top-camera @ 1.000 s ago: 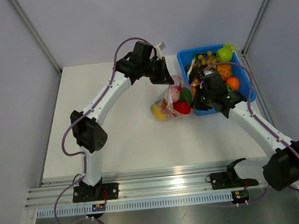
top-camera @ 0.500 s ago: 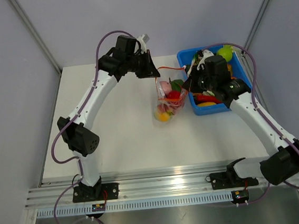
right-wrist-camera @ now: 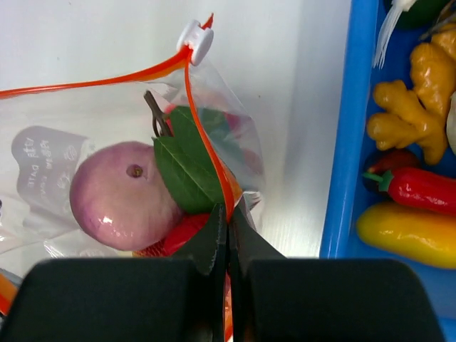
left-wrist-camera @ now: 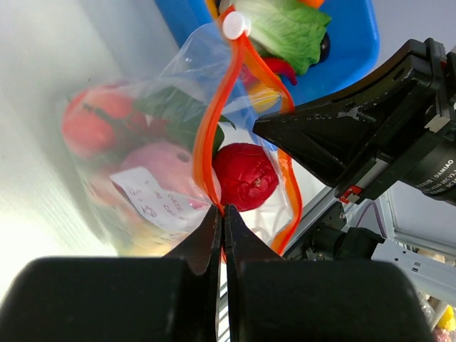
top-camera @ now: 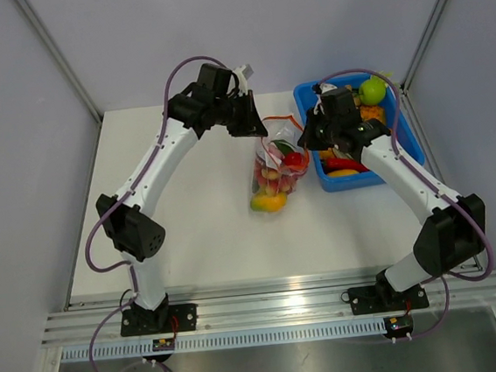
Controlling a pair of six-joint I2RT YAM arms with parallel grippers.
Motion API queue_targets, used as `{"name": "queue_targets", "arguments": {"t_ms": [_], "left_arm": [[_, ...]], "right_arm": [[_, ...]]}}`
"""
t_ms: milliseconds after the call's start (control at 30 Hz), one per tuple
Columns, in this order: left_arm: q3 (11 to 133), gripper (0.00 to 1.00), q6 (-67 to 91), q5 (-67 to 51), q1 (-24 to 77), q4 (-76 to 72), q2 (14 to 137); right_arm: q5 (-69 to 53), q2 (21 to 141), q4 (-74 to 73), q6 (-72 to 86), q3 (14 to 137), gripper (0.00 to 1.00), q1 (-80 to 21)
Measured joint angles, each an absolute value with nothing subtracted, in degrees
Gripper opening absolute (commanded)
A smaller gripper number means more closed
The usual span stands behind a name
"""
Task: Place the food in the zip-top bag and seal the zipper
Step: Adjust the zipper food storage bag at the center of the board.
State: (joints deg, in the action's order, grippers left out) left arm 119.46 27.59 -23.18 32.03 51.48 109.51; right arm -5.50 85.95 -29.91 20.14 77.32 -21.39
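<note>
The clear zip-top bag [top-camera: 275,170] hangs between my two grippers, its bottom touching the table. It holds food: a pink-purple bulb [right-wrist-camera: 121,196] with a green leaf [right-wrist-camera: 187,167], a red piece [left-wrist-camera: 246,177] and a yellow piece [top-camera: 269,202] at the bottom. The orange zipper [left-wrist-camera: 206,135] gapes open, its white slider [right-wrist-camera: 196,39] at one end. My left gripper [left-wrist-camera: 221,212] is shut on one zipper lip. My right gripper [right-wrist-camera: 228,212] is shut on the other lip, close to the left gripper [top-camera: 258,130] in the top view.
A blue bin [top-camera: 353,182] stands right of the bag, under my right arm. It holds more food: a green fruit [top-camera: 373,91], ginger [right-wrist-camera: 417,92], a red chili [right-wrist-camera: 420,189] and a yellow piece [right-wrist-camera: 406,231]. Grey walls enclose the white table.
The bag hung beside the bin a second ago and still hangs upright from both grippers. My right gripper has moved up and toward the far side of the table.
</note>
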Motion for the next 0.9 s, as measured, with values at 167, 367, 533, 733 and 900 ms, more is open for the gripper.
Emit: {"name": "queue_targets", "arguments": {"t_ms": [167, 367, 533, 733, 900], "left_arm": [[121.93, 0.0, 26.79, -23.16, 32.03, 51.64, 109.71], [122.54, 0.0, 24.29, -23.14, 31.57, 51.83, 111.59], [124.01, 0.65, 21.08, -22.81, 29.87, 53.32, 114.45], [126.28, 0.68, 15.42, -20.18, 29.15, 54.39, 113.91], [116.05, 0.6, 8.38, -14.87, 32.05, 52.56, 103.48]], "right_arm": [[-6.63, 85.86, -28.73, 20.47, 78.24, 0.0, -21.37], [-10.33, 83.42, -24.84, 24.47, 71.48, 0.0, -22.31], [-12.91, 81.17, -20.16, 30.02, 65.21, 0.0, -24.47], [-14.72, 80.84, -14.92, 36.93, 63.35, 0.0, -25.36], [-14.83, 80.84, -12.93, 39.88, 63.4, 0.0, -25.41]]}}
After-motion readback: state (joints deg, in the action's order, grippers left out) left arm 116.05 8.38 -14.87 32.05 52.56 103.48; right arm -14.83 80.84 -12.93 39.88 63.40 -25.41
